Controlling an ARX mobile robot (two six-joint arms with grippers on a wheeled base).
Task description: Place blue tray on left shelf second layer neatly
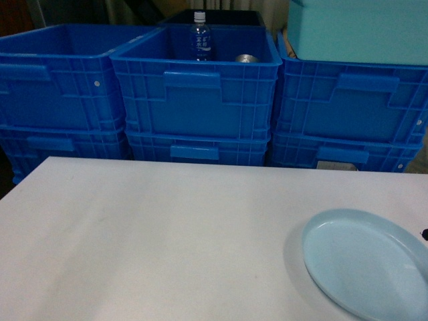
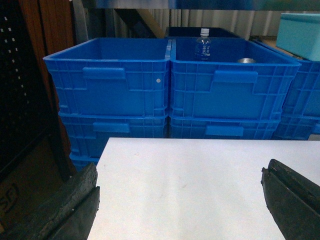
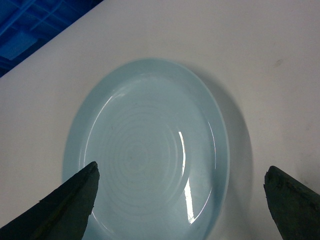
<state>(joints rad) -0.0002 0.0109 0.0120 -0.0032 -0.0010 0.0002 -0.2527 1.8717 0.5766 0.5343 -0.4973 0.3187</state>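
Observation:
The blue tray (image 1: 364,264), a pale glossy round dish, lies flat on the white table (image 1: 167,241) at its near right corner. Seen from the right wrist, the tray (image 3: 145,150) fills the middle of the view. My right gripper (image 3: 182,200) hovers open over its near part, the left finger above the tray and the right finger above bare table beside the rim, with nothing held. My left gripper (image 2: 180,200) is open and empty over the table's left part. The left shelf second layer is out of view.
Deep blue ribbed crates (image 1: 200,93) stand stacked two high behind the table's far edge. The middle one holds a water bottle (image 1: 199,37) and a metal can (image 1: 246,59). A teal box (image 1: 361,30) sits on the right stack. A dark pegboard panel (image 2: 20,90) stands left of the table.

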